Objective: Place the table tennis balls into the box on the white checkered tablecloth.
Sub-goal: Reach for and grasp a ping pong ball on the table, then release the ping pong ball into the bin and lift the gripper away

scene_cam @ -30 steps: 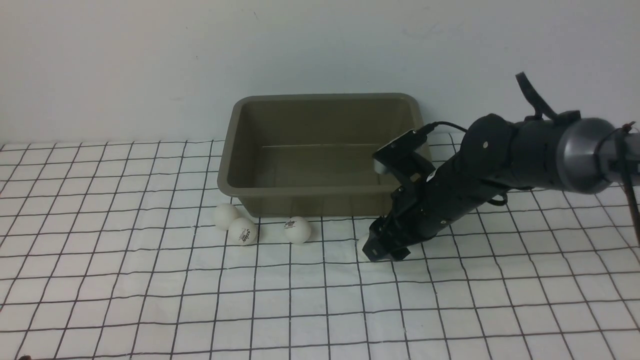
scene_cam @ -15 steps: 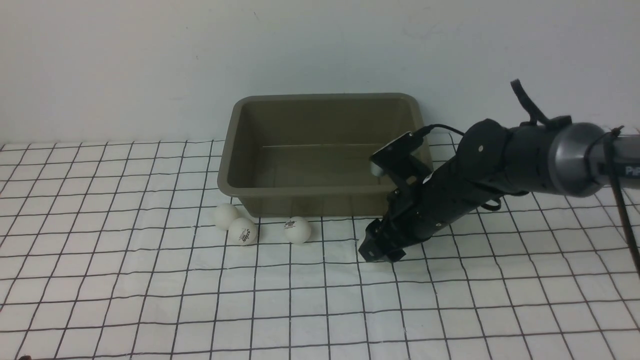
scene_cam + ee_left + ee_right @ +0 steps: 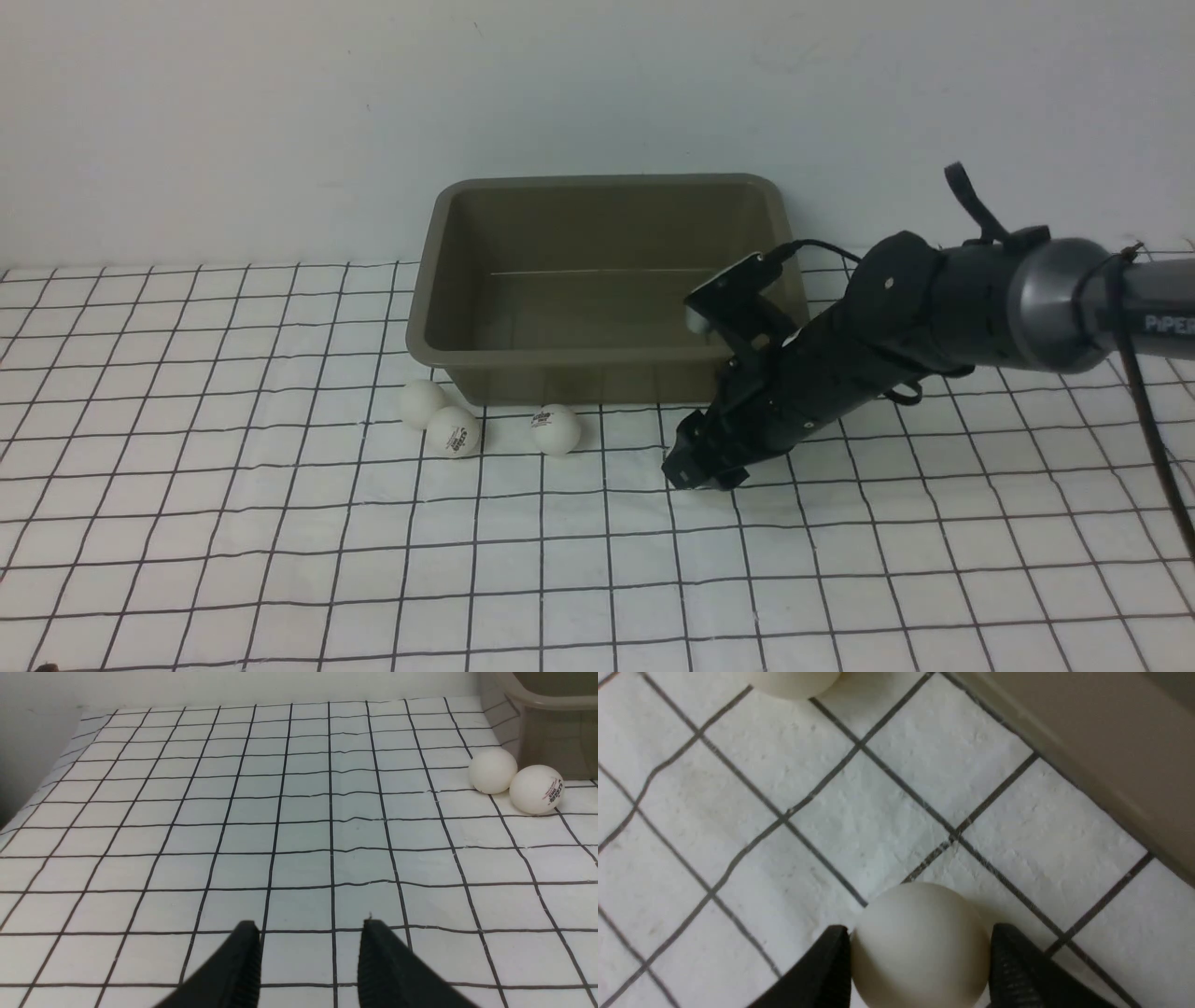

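Right wrist view: matte white table tennis ball (image 3: pixel 920 947) pinched between fingertips of right hand (image 3: pixel 920 952); hidden behind the same hand in front view. Left hand (image 3: pixel 310 933) half open, seen in left wrist view only, over white checkered tablecloth (image 3: pixel 303 868). Front view: three more balls on cloth, near side of box: plain-looking one (image 3: pixel 421 403) beside logo ball (image 3: pixel 454 432), third, also printed (image 3: pixel 555 429), a bit apart. Olive-grey plastic box (image 3: pixel 607 359), flared rim, rounded corners, close to white wall (image 3: pixel 597 84). Open cloth left of box, thin black grid, slightly wrinkled.
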{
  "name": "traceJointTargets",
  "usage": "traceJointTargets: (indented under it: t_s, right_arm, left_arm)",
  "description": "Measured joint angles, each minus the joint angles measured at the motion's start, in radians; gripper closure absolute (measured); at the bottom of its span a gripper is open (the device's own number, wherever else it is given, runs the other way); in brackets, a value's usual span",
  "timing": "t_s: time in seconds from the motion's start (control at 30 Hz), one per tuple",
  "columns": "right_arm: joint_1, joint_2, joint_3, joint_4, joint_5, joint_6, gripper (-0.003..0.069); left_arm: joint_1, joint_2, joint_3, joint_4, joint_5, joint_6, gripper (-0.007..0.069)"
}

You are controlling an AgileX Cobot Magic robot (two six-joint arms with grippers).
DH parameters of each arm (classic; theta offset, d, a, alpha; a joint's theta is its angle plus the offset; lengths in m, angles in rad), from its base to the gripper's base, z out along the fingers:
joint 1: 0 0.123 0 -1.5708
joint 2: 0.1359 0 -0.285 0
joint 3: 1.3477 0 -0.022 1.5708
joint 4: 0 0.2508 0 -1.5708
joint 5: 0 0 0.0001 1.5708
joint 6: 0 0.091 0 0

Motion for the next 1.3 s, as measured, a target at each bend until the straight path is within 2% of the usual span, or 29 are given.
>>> traceJointTargets:
  t_s: [0.37, 0.6, 0.8, 1.17, 1.3]
  right_arm:
    - [0.000, -0.228, 0.000, -0.078, 0.141, 0.030, 0.0312]
    - [0.000, -0.352, -0.022, -0.081, 0.088, 0.029, 0.0312]
    - [-0.009, -0.285, -0.146, -0.081, 0.044, 0.029, 0.0312]
    - [-0.047, 0.024, -0.441, -0.090, 0.118, 0.104, 0.0312]
    - [-0.055, 0.060, -0.460, -0.110, 0.126, 0.107, 0.0306]
  left_arm:
    - [0.000, 0.000, 0.000, 0.000, 0.000, 0.000, 0.0356]
    - [0.000, 0.000, 0.000, 0.000, 0.000, 0.000, 0.0356]
    - [0.000, 0.000, 0.000, 0.000, 0.000, 0.000, 0.0356]
    - [0.000, 0.000, 0.000, 0.000, 0.000, 0.000, 0.0356]
    - [0.000, 0.000, 0.000, 0.000, 0.000, 0.000, 0.0356]
